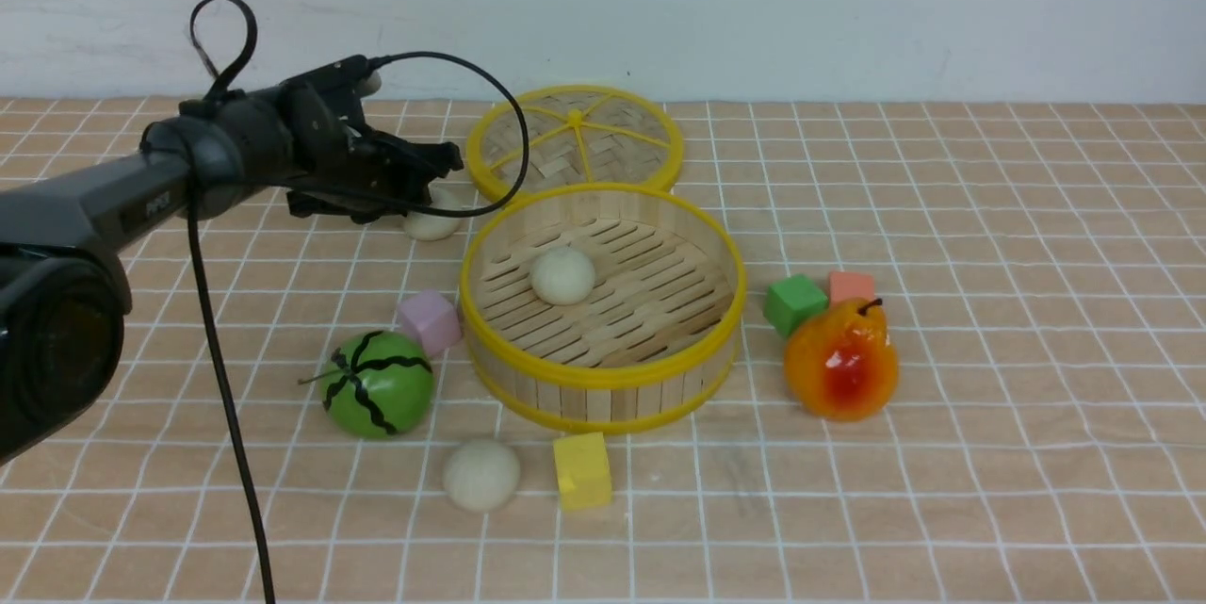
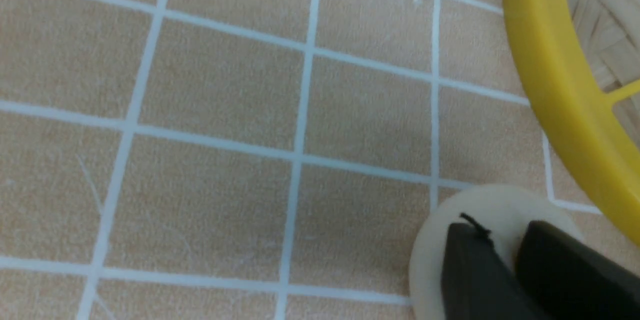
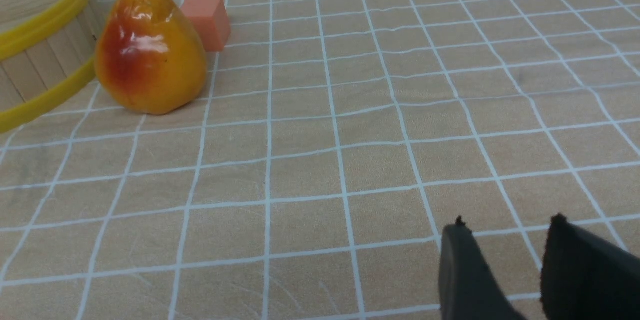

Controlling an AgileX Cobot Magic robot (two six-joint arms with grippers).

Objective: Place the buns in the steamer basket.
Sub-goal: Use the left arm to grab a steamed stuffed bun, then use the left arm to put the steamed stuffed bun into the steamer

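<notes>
The left arm (image 1: 113,204) extended over the counter (image 1: 989,416) to the far bun (image 1: 431,227). That bun lay on the counter just left of the basket (image 1: 603,387), near the lid (image 1: 575,119) behind it. The left fingers (image 1: 435,158) hung right over the far bun. In the left wrist view they stood close together with a narrow gap, set against the bun's top. The bun showed in the gap and out past one finger, so I could not tell whether they gripped it. The lid's yellow rim ran just beside the bun.

A second bun (image 1: 562,275) lay inside the basket, on the slatted floor, toward the back left. The near bun (image 1: 481,474) sat on the counter in front of the basket, just beside a yellow cube (image 1: 582,470) and near the watermelon (image 1: 379,384). A pink cube (image 1: 429,321) sat against the basket's left wall. To the basket's right stood a pear (image 1: 841,361), with a green cube (image 1: 794,303) and an orange cube (image 1: 852,286) just behind it.

The right fingers (image 3: 462,270) stood a little apart over bare counter, holding nothing, well apart from the pear.
</notes>
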